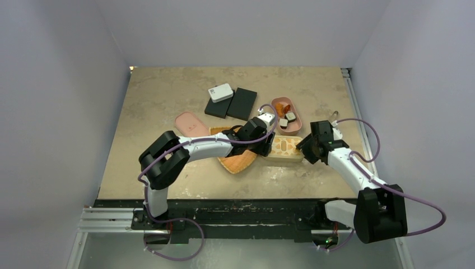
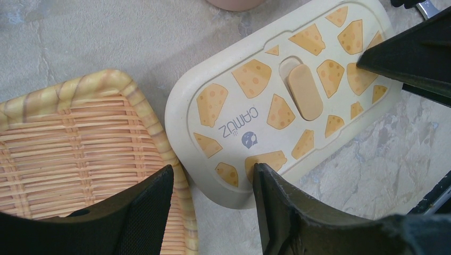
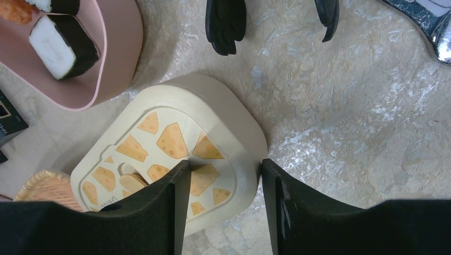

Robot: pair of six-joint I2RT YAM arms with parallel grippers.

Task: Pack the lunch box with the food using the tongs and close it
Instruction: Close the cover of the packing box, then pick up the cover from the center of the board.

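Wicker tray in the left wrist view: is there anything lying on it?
No, the part of the wicker tray that shows is bare weave with nothing lying on it.

The left arm point(image 1: 207, 147) hides most of the orange wicker tray point(image 1: 240, 164) in the top view. At the right wrist view's upper left, the pink oval box point(image 3: 114, 58) and an orange food piece point(image 3: 13, 9) run off the frame. Two black tips point(image 3: 226, 26) and a silvery tool point(image 3: 425, 21) are clipped along its top. We cannot tell whether the left pincer point(image 2: 213, 170) or the right pincer point(image 3: 224, 163) clamps the cream cheese-print oval box point(image 2: 255, 111).
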